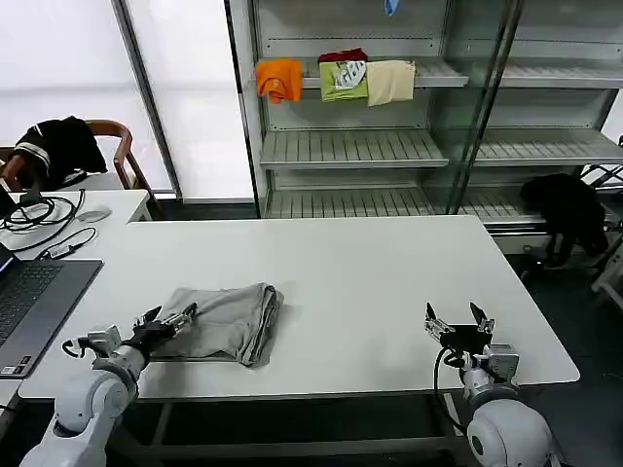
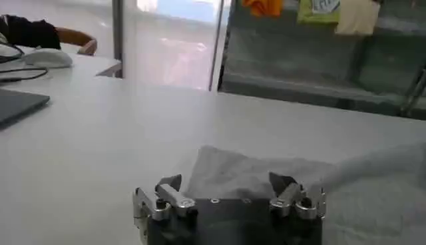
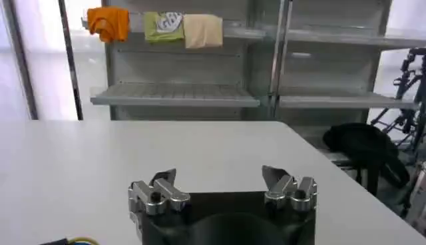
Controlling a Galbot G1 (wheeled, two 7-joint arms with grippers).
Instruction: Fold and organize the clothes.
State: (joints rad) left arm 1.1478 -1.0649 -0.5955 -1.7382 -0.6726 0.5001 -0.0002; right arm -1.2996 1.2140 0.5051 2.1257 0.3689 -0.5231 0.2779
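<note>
The light grey shirt (image 1: 229, 321) lies folded into a bundle on the white table (image 1: 370, 282), left of centre near the front edge. My left gripper (image 1: 167, 318) sits open at the bundle's left edge, fingers just over the cloth. From the left wrist, the grey fabric (image 2: 266, 176) lies right ahead of the left gripper (image 2: 226, 183), with nothing between its fingers. My right gripper (image 1: 458, 318) rests open and empty near the front right of the table, well apart from the shirt. In its own view the right gripper (image 3: 219, 178) faces bare tabletop.
A laptop (image 1: 29, 302), cables and a mouse (image 1: 92, 215) lie on the left desk. A chair with a black garment (image 1: 58, 146) stands behind it. Shelves (image 1: 350, 146) beyond the table hold orange (image 1: 279, 78), green and cream folded clothes. A black bundle (image 1: 569, 209) sits far right.
</note>
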